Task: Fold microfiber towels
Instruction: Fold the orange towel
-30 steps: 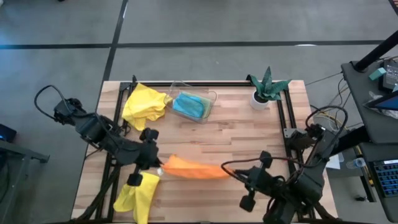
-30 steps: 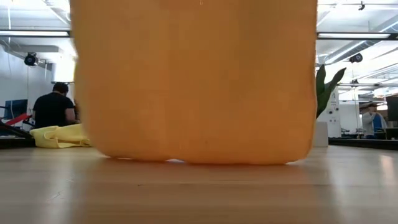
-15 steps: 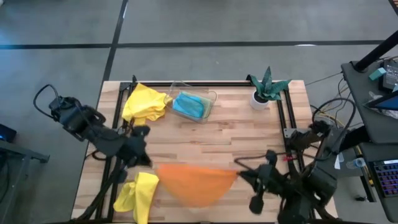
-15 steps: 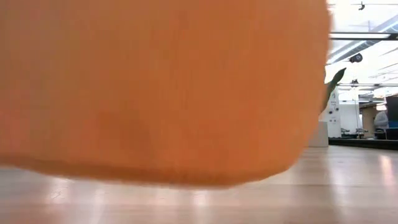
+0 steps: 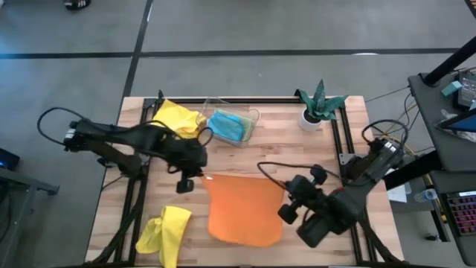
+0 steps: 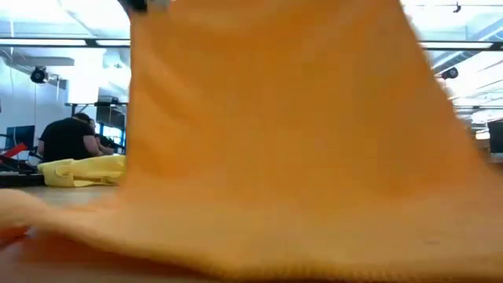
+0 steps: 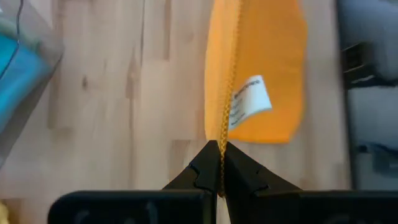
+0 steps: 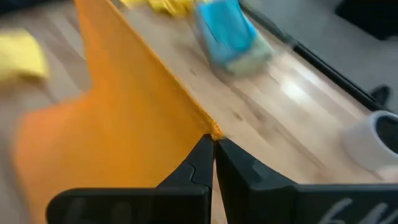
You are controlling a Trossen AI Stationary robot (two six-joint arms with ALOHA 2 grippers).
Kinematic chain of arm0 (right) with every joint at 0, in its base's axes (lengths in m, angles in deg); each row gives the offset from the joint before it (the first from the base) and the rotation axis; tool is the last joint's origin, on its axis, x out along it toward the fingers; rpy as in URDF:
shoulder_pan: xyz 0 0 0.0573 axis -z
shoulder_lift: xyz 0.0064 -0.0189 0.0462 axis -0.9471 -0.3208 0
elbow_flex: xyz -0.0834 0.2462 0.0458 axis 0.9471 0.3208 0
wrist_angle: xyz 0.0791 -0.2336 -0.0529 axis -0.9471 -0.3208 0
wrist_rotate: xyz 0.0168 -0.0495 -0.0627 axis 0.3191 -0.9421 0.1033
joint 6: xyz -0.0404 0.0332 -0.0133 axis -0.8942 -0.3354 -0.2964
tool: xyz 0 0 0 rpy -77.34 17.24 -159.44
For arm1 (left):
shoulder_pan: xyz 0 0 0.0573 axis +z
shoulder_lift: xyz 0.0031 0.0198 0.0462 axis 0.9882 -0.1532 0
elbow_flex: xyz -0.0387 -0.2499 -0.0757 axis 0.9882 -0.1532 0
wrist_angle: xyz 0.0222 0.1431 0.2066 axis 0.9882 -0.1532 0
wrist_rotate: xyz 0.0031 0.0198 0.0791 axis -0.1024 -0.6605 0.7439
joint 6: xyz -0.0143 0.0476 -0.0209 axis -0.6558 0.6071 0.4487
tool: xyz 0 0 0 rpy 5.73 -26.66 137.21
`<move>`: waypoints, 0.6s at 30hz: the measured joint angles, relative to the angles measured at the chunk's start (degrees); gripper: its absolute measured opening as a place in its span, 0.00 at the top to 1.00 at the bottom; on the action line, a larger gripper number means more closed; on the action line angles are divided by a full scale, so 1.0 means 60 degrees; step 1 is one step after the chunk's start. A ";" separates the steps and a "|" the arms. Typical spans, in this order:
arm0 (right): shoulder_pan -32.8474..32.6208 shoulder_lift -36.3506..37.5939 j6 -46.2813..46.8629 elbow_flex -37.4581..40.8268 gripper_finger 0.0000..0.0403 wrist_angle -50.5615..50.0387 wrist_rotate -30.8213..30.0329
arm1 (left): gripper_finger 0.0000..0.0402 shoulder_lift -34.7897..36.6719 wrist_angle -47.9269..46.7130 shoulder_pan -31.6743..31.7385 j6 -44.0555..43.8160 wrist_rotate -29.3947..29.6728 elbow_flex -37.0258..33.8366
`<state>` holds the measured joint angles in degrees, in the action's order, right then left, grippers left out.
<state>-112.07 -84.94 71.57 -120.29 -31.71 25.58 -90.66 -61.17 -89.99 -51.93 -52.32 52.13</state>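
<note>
Orange fills most of what I see: the orange towel (image 5: 242, 208) now hangs from its far edge, with its near half draped on the table (image 5: 297, 156) toward the front. A second ago it hung straight down, spread open between the arms, and half a second ago it was swung out flat toward the front, so I read this as the spreading stroke nearly done, with the fold itself still ahead.

My left gripper (image 7: 220, 163) is pinched tight on one top corner along the hem, and my right gripper (image 8: 211, 148) is clamped on the other corner.

A white care tag (image 7: 249, 102) shows near the left corner (print on it, but too small for me to read).

The other towels sit apart: one yellow towel (image 5: 165, 232) at the front left, another (image 5: 175, 120) at the back left beside the turquoise towel (image 5: 227, 126) in the clear tray (image 5: 251, 115).
</note>
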 joint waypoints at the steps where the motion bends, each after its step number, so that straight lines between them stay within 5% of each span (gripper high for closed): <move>1: 0.0086 0.0000 0.0005 0.0316 0.98 0.0004 0.0134 | 1.00 0.0000 0.0220 0.0207 0.0219 -0.0014 -0.0336; 8: 0.0306 0.0000 0.0136 0.2293 0.98 0.0055 0.0352 | 1.00 0.0000 0.1246 0.1295 0.1744 0.0340 -0.1779; 13: 0.0364 0.0102 0.0280 0.3410 0.98 0.0074 0.0355 | 1.00 -0.0036 0.1810 0.1438 0.2680 0.1752 -0.2030; 18: 0.0486 0.0546 0.0218 0.4151 0.98 0.0438 0.0323 | 1.00 -0.0056 0.2081 0.1531 0.3296 0.1939 -0.2032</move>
<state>-109.15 -81.66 72.88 -95.38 -29.09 27.52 -91.00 -48.68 -80.81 -32.16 -40.69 39.94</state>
